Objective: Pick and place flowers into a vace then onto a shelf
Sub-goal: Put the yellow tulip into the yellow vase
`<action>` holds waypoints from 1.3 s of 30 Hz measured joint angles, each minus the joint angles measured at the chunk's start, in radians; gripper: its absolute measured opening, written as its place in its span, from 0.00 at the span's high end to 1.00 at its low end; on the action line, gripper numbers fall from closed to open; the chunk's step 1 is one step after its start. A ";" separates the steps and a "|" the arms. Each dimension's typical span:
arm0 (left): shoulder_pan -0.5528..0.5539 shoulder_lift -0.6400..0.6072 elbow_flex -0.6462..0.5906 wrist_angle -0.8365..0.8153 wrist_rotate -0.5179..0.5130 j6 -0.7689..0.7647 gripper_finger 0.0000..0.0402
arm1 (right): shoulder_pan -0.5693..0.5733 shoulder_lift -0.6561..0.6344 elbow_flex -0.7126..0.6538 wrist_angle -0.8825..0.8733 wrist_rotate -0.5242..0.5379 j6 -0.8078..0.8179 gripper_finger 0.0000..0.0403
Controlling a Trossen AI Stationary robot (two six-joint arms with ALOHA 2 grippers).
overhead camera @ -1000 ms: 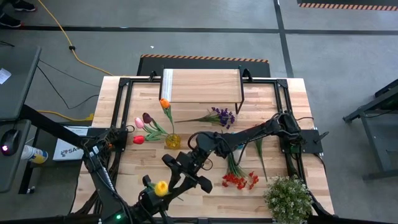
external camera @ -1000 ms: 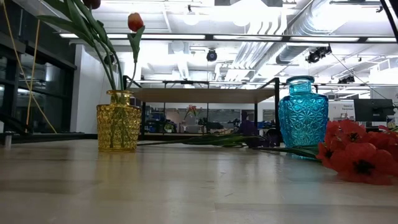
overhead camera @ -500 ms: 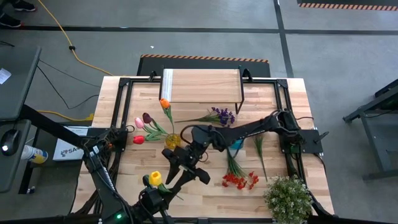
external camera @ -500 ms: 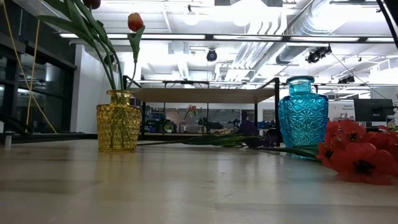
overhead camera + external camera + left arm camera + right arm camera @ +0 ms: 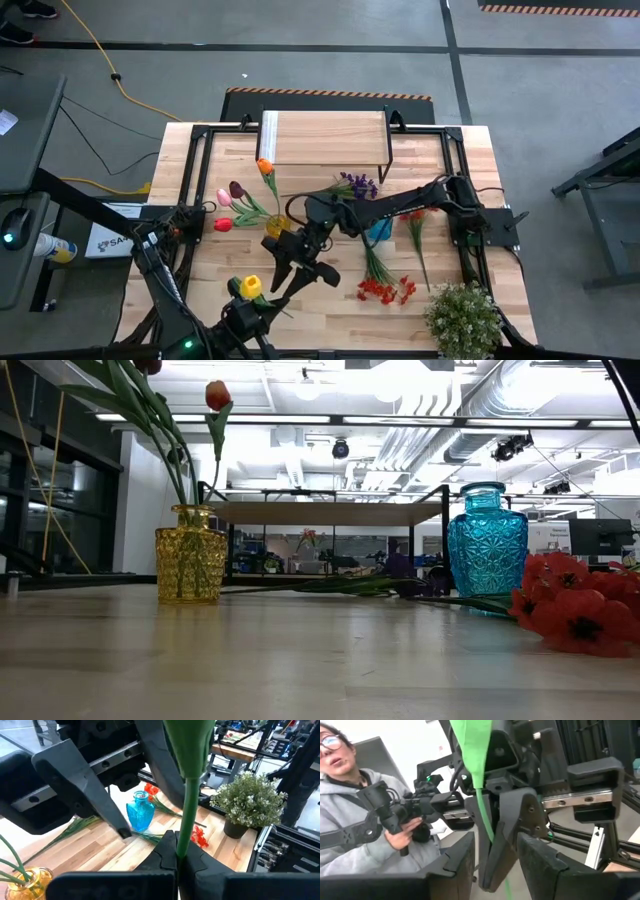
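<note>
Flowers mid-transfer, with most of the task unfinished. The left gripper (image 5: 256, 305), at the near table edge, is clamped on the green stem of a yellow tulip (image 5: 251, 287), whose stem rises between its fingers in the left wrist view. The right gripper (image 5: 300, 266) hangs just beside that stem with its fingers apart on either side of it, not yet closed, which suggests a handover between the arms. Just beyond it, the yellow vase (image 5: 277, 226) already holds several tulips, orange, pink, dark and red. Farther out, a purple spray (image 5: 356, 185) and red sprays (image 5: 385, 289) lie loose on the table around the blue vase (image 5: 379, 231), which appears empty. The shelf (image 5: 325, 137) at the far edge carries nothing; no vase has been moved there.
</note>
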State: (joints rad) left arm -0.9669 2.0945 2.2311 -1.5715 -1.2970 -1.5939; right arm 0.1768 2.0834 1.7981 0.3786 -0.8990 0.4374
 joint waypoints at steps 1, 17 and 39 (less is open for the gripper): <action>0.004 0.000 0.000 0.000 0.001 0.004 0.94 | 0.000 0.000 0.000 0.008 -0.006 0.001 0.66; 0.089 -0.057 0.000 0.001 0.060 0.211 0.94 | -0.098 0.000 0.001 0.435 -0.340 0.421 0.66; 0.255 -0.078 0.000 0.000 0.116 0.438 0.94 | -0.197 -0.131 0.000 0.698 -0.421 0.630 0.66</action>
State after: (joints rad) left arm -0.7116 2.0165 2.2311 -1.5711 -1.1810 -1.1556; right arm -0.0201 1.9527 1.7985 1.0763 -1.3204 1.0674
